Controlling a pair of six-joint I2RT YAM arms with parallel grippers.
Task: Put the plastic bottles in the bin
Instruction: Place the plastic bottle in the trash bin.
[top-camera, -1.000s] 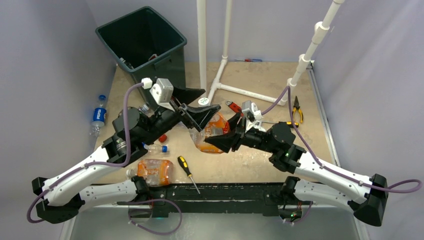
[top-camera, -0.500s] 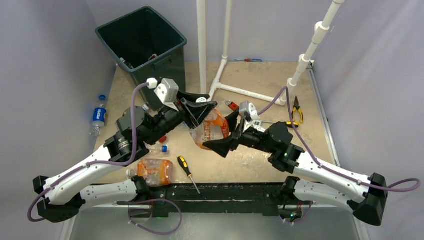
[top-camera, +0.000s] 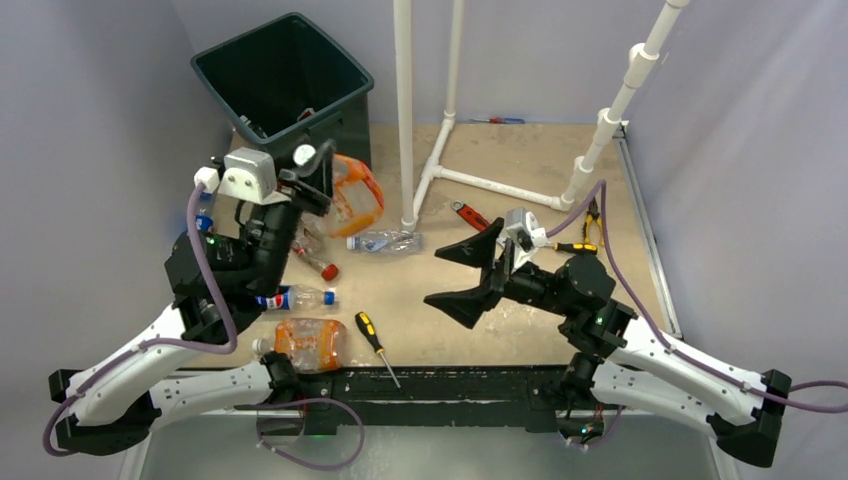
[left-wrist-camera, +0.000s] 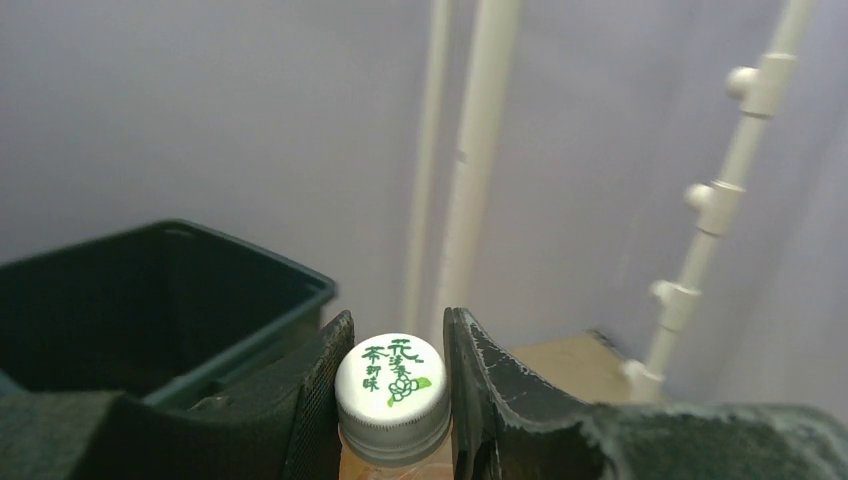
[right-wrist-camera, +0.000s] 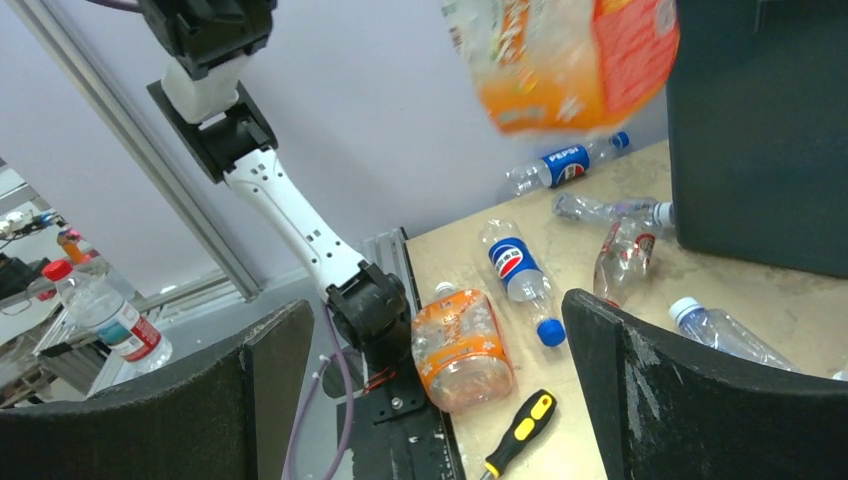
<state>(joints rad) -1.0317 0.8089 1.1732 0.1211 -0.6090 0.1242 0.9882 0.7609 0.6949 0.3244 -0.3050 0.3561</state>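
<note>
A second ago both my arms met over the middle of the counter (top-camera: 520, 160), with my right fingers (top-camera: 462, 300) clamped on the orange bottle (top-camera: 355, 195). Now the right fingers are spread wide and empty, drawn back toward my right side. My left fingers (left-wrist-camera: 320, 400) carry the bottle instead, clenched on its neck just under the white cap (left-wrist-camera: 392, 385). The bottle hangs in the air just beside the near wall of the bin (top-camera: 355, 75), outside it and not over the opening. With the arms gone from the middle, a clear bottle (top-camera: 385, 241) shows lying there.

From above, my left arm covers most of the Pepsi bottle (right-wrist-camera: 570, 165) at the counter's left edge; the right wrist view shows it whole. I cannot make out what lies in the bottom of the bin.

The left wrist view cuts the orange bottle off below the cap, so only the cap's green print shows, with the bin's rim to the left. The right wrist view catches the body from below, blurred and cut off at the top. Under it on the counter lie a second Pepsi bottle (right-wrist-camera: 520, 265), a flat orange bottle (right-wrist-camera: 460, 345) and a screwdriver (right-wrist-camera: 518, 432).
</note>
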